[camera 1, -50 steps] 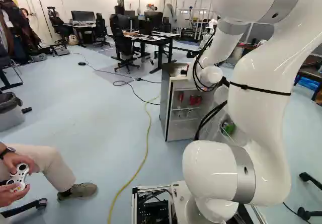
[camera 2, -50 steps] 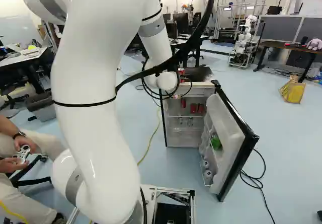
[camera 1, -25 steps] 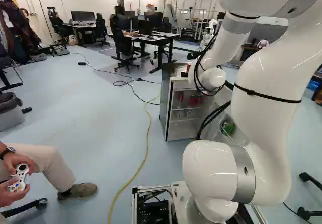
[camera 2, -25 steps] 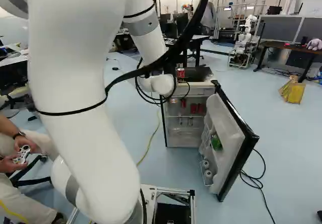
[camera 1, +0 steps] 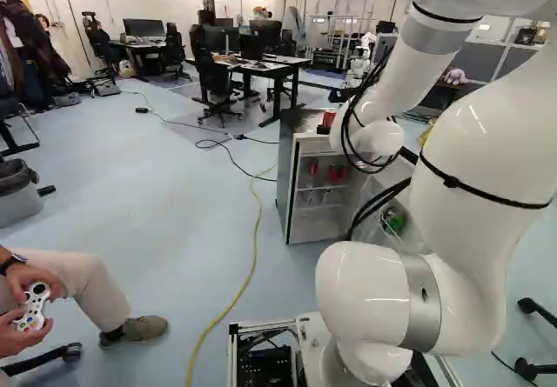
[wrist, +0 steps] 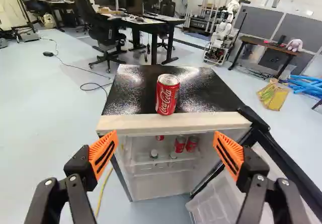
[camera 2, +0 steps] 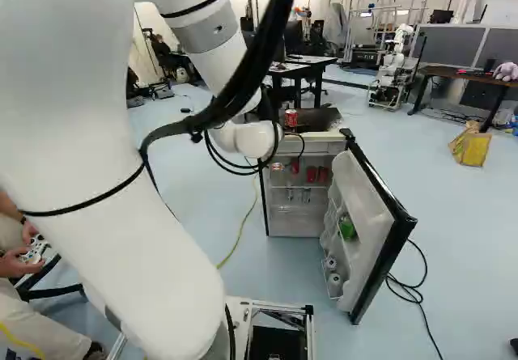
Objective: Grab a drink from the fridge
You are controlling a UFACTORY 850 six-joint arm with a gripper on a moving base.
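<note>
In the wrist view my gripper (wrist: 165,151) stands open with nothing between its orange pads; the wrist mostly hides its fingers in the base views. Ahead of it, a red can (wrist: 167,94) stands upright on the black top of the fridge (wrist: 136,90); the right base view shows this can (camera 2: 290,119) too. The fridge door (camera 2: 374,226) hangs open to the right in the right base view. Below the top, more red cans (wrist: 180,143) stand on an inside shelf, beside small bottles (wrist: 154,154). A green item (camera 2: 347,229) sits in a door rack.
A yellow cable (camera 1: 252,261) runs along the floor left of the fridge. Black cables (camera 2: 413,291) lie beside the door. Behind the fridge stand a desk (camera 1: 283,67) and an office chair (camera 1: 215,74). Another robot (camera 2: 394,65) stands at the back, near a yellow bag (camera 2: 471,146).
My upper arm and wrist have shifted to the right in the left base view; in the right base view the wrist has moved left. The base, fridge and can have stayed put.
</note>
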